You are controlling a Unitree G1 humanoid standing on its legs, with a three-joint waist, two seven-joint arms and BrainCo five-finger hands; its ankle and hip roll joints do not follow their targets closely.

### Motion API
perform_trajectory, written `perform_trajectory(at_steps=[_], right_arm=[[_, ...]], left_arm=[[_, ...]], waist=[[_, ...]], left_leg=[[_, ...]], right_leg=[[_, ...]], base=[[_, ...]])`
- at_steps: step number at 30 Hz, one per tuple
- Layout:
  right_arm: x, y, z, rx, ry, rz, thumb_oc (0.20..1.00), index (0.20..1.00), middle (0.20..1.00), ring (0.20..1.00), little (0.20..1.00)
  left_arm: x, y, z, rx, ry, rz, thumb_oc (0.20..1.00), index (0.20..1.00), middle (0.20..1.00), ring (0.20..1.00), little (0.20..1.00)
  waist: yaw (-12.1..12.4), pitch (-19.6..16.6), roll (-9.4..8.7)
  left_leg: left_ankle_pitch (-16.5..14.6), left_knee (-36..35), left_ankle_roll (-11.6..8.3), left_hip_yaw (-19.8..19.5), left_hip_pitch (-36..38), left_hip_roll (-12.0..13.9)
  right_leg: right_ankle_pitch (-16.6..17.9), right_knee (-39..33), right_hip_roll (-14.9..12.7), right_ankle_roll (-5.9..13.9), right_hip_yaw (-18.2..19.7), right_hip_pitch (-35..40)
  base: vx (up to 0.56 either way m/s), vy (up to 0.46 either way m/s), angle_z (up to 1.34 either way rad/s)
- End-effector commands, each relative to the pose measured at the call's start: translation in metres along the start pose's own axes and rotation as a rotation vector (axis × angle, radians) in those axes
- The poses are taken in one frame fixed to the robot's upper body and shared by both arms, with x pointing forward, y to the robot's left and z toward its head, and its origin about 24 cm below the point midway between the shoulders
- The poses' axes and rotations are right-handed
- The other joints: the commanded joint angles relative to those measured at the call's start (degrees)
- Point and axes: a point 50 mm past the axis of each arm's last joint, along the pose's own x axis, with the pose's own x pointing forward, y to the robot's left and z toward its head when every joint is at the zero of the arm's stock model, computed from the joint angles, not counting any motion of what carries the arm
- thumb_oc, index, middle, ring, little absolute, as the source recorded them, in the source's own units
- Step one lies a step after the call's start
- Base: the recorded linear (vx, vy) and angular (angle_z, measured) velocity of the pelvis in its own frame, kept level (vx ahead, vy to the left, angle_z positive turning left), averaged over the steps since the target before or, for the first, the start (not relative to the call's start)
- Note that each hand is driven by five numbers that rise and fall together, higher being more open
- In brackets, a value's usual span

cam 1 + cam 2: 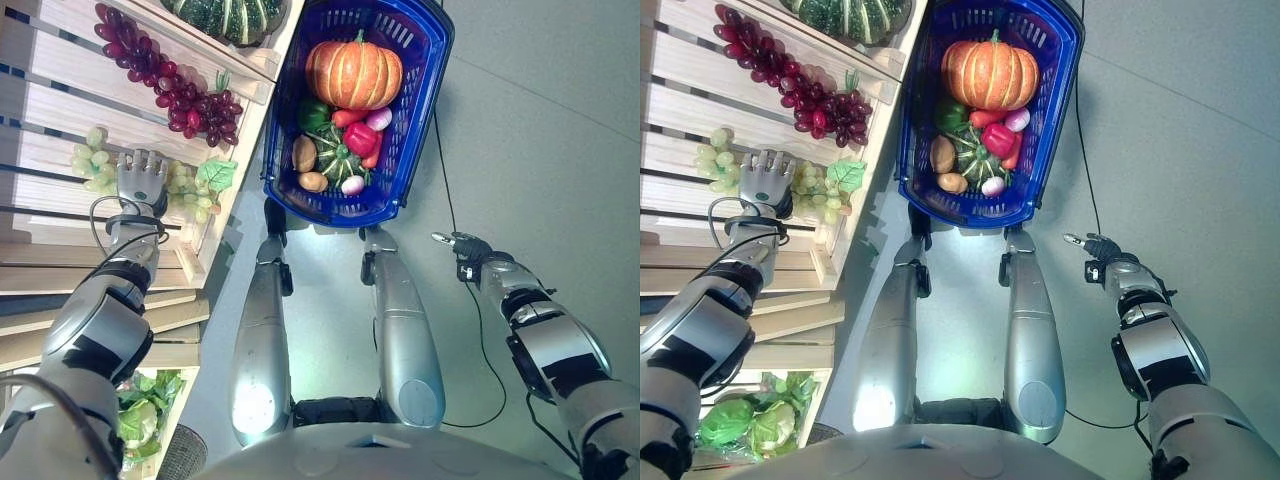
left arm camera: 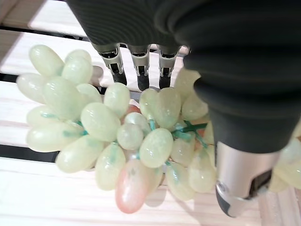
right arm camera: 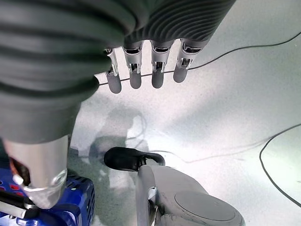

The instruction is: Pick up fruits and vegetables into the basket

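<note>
Your blue basket (image 1: 420, 60) sits on the floor just beside the wooden shelf (image 1: 60, 60). In it lie an orange pumpkin (image 1: 354, 72), a red pepper (image 1: 359, 137), a green pepper (image 1: 312, 114), a small striped green squash (image 1: 338, 157) and two potatoes (image 1: 304, 154). On the shelf lie a pale green grape bunch (image 2: 117, 127) and a dark red grape bunch (image 1: 170, 85).

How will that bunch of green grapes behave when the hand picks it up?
The green grapes hang on thin stems, so the bunch will probably sag and swing. Their smooth, glossy skins may slip between the left hand's fingers. Resting flat on the slatted shelf, it seems unlikely to roll.
</note>
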Motion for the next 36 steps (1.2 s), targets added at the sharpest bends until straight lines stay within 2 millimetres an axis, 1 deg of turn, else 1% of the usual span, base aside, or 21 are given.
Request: perform_trajectory(at_steps=[1,2,3,4,5,6,7,8,9,10,18,28,31,34,35,36], right_arm=[[-0.002,-0.014,-0.022,0.001,0.060,-0.039,1.000,1.000,1.000,1.000,1.000],[-0.002,-0.013,-0.021,0.001,0.058,-0.040,1.000,1.000,1.000,1.000,1.000],[-0.002,-0.013,-0.020,0.000,0.057,-0.040,1.000,1.000,1.000,1.000,1.000],[-0.002,-0.012,-0.020,-0.001,0.056,-0.040,1.000,1.000,1.000,1.000,1.000],[-0.002,-0.012,-0.020,-0.002,0.056,-0.040,1.000,1.000,1.000,1.000,1.000],[-0.002,-0.013,-0.019,-0.001,0.054,-0.041,1.000,1.000,1.000,1.000,1.000],[-0.002,-0.013,-0.019,-0.002,0.052,-0.041,1.000,1.000,1.000,1.000,1.000],[-0.002,-0.012,-0.018,-0.002,0.051,-0.041,1.000,1.000,1.000,1.000,1.000],[-0.002,-0.012,-0.017,-0.003,0.049,-0.041,1.000,1.000,1.000,1.000,1.000],[-0.002,-0.012,-0.017,-0.002,0.047,-0.041,1.000,1.000,1.000,1.000,1.000],[-0.002,-0.013,-0.013,-0.002,0.038,-0.040,1.000,1.000,1.000,1.000,1.000],[-0.002,-0.013,-0.010,-0.006,0.033,-0.038,1.000,1.000,1.000,1.000,1.000],[-0.002,-0.014,-0.010,-0.006,0.031,-0.036,1.000,1.000,1.000,1.000,1.000],[-0.002,-0.013,-0.009,-0.007,0.031,-0.034,1.000,1.000,1.000,1.000,1.000],[-0.002,-0.012,-0.009,-0.005,0.031,-0.034,1.000,1.000,1.000,1.000,1.000],[-0.002,-0.012,-0.009,-0.004,0.033,-0.033,1.000,1.000,1.000,1.000,1.000]], left_arm=[[-0.011,-0.021,-0.018,0.037,0.103,-0.089,1.000,1.000,1.000,1.000,1.000],[-0.011,-0.020,-0.017,0.039,0.102,-0.092,0.940,0.940,0.940,0.940,0.940],[-0.010,-0.020,-0.016,0.040,0.099,-0.096,0.818,0.818,0.818,0.818,0.818],[-0.010,-0.020,-0.016,0.041,0.095,-0.102,0.630,0.630,0.630,0.630,0.630],[-0.009,-0.020,-0.016,0.038,0.094,-0.104,0.558,0.558,0.558,0.558,0.558],[-0.009,-0.020,-0.015,0.039,0.087,-0.109,0.426,0.426,0.426,0.426,0.426],[-0.010,-0.020,-0.014,0.036,0.086,-0.115,0.395,0.395,0.395,0.395,0.395],[-0.009,-0.020,-0.013,0.035,0.082,-0.121,0.395,0.395,0.395,0.395,0.395],[-0.010,-0.021,-0.012,0.034,0.081,-0.131,0.357,0.357,0.357,0.357,0.357],[-0.010,-0.022,-0.012,0.032,0.079,-0.137,0.200,0.200,0.200,0.200,0.200],[-0.011,-0.026,-0.008,0.010,0.068,-0.198,0.200,0.200,0.200,0.200,0.200],[-0.009,-0.024,-0.009,-0.019,0.077,-0.211,0.200,0.200,0.200,0.200,0.200],[-0.008,-0.022,-0.009,-0.048,0.081,-0.200,0.200,0.200,0.200,0.200,0.200],[-0.009,-0.021,-0.008,-0.161,0.118,-0.150,0.200,0.200,0.200,0.200,0.200],[-0.007,-0.018,-0.007,-0.202,0.125,-0.107,0.388,0.388,0.388,0.388,0.388],[-0.006,-0.014,-0.007,-0.235,0.136,-0.068,1.000,1.000,1.000,1.000,1.000]], waist=[[1.06,-1.52,-0.77],[1.06,-1.52,-0.75],[1.08,-1.52,-0.72],[1.06,-1.52,-0.71],[1.05,-1.52,-0.69],[1.05,-1.52,-0.65],[1.04,-1.52,-0.61],[1.03,-1.52,-0.58],[1.04,-1.52,-0.58],[1.03,-1.52,-0.59],[0.84,-1.52,-0.71],[0.68,-1.52,-0.84],[0.59,-1.52,-0.90],[0.58,-1.52,-0.87],[0.60,-1.52,-0.88],[0.63,-1.52,-0.90]], left_leg=[[-1.43,1.55,1.91,1.42,-2.45,-3.26],[-1.37,1.41,1.92,1.42,-2.51,-3.28],[-1.28,1.29,1.91,1.38,-2.59,-3.28],[-1.20,1.13,1.90,1.36,-2.61,-3.29],[-1.17,1.02,1.90,1.36,-2.58,-3.30],[-1.07,0.78,1.91,1.36,-2.54,-3.34],[-0.97,0.56,1.93,1.30,-2.54,-3.37],[-0.87,0.34,1.96,1.22,-2.50,-3.43],[-0.81,0.20,1.99,1.24,-2.44,-3.43],[-0.74,0.06,1.99,1.27,-2.46,-3.44],[-0.29,-0.81,1.93,1.00,-2.21,-3.71],[0.16,-1.62,1.84,0.88,-1.86,-3.80],[0.30,-1.83,1.82,0.85,-1.69,-3.85],[0.40,-2.04,1.80,0.77,-1.55,-3.98],[0.41,-2.00,1.82,0.70,-1.56,-4.00],[0.37,-1.97,1.85,0.60,-1.54,-4.04]], right_leg=[[-4.01,1.11,4.21,-0.58,-2.41,1.97],[-3.96,1.03,4.24,-0.56,-2.39,1.89],[-3.90,1.01,4.27,-0.54,-2.36,1.77],[-3.83,0.93,4.30,-0.51,-2.31,1.71],[-3.81,0.88,4.33,-0.50,-2.29,1.71],[-3.74,0.74,4.36,-0.49,-2.28,1.70],[-3.67,0.64,4.40,-0.49,-2.23,1.66],[-3.61,0.52,4.44,-0.47,-2.17,1.64],[-3.57,0.47,4.48,-0.45,-2.16,1.68],[-3.51,0.35,4.51,-0.43,-2.14,1.66],[-2.72,-0.88,4.62,-0.28,-1.78,1.89],[-2.30,-1.84,4.83,-0.29,-1.55,2.30],[-2.08,-2.11,4.85,-0.24,-1.51,2.44],[-1.93,-2.41,4.94,-0.26,-1.35,2.57],[-1.94,-2.43,4.95,-0.27,-1.29,2.59],[-1.99,-2.42,4.95,-0.27,-1.25,2.62]], base=[[0.00,0.000,0.00],[0.00,0.000,0.00],[0.00,0.000,0.00],[0.00,0.000,0.00],[0.00,0.000,0.00],[0.00,0.000,0.00],[0.00,0.000,0.00],[0.00,0.000,0.00],[0.00,0.000,0.00],[0.00,0.000,0.00],[0.00,0.000,0.00],[0.00,0.000,0.00],[0.00,0.000,0.00],[0.00,0.000,0.00],[0.00,0.000,0.00],[0.00,0.000,0.00]])
